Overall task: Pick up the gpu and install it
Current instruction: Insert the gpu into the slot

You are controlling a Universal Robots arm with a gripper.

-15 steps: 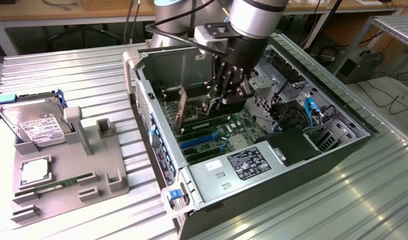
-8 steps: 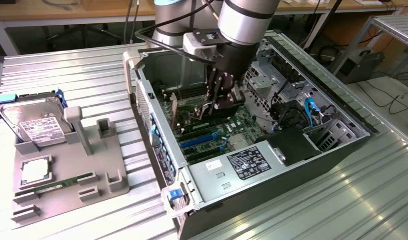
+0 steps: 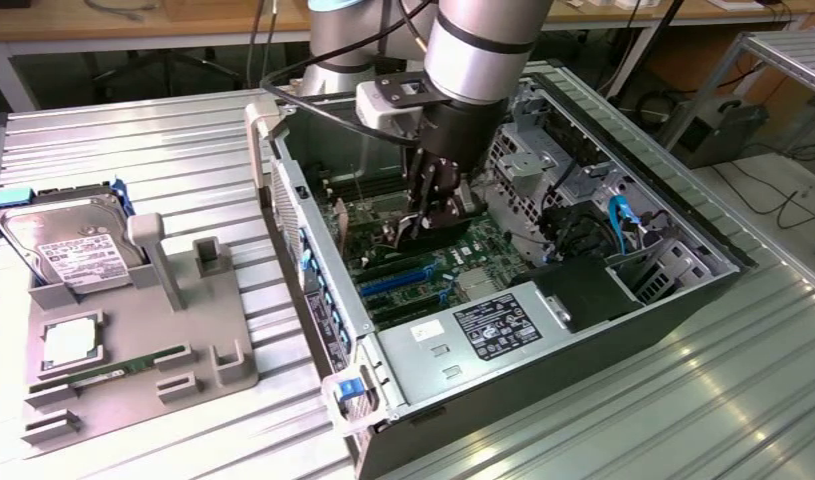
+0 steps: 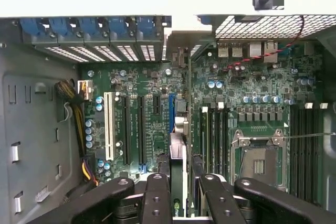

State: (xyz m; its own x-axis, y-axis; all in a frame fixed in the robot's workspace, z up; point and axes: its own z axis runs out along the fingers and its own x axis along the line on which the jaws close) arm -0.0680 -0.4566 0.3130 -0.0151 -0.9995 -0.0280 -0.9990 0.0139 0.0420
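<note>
Altogether I count one gpu (image 4: 178,156), one hard drive (image 3: 63,248) and one green memory stick (image 3: 111,370); the last two lie on the grey holder (image 3: 227,375) outside the computer case (image 3: 290,205). My gripper (image 3: 431,212) is clenched on the gpu, which stands edge-on between my fingers (image 4: 156,192), inside the open case, over the motherboard (image 4: 252,85).

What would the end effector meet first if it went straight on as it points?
The motherboard, probably: the end effector points down into the case, and the gpu it holds would touch first, near the blue slot.
</note>
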